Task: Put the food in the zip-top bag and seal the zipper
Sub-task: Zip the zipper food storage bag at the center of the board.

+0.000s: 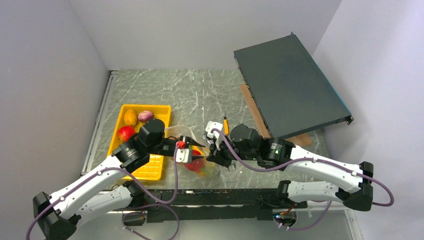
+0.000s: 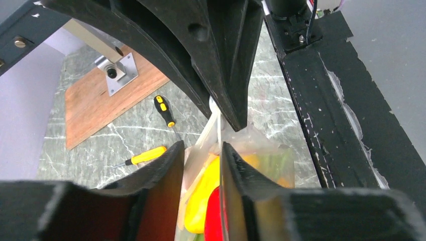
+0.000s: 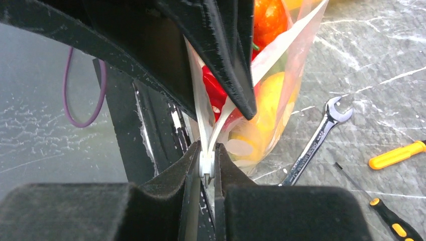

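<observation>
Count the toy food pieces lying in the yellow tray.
3. An orange piece and a purple piece lie at the far end of the yellow tray; a red piece sits nearer, beside the left arm, which may hide others.

No lettering seems readable on anything here.

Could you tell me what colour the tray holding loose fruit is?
The tray is yellow; clearest in the top view.
</observation>
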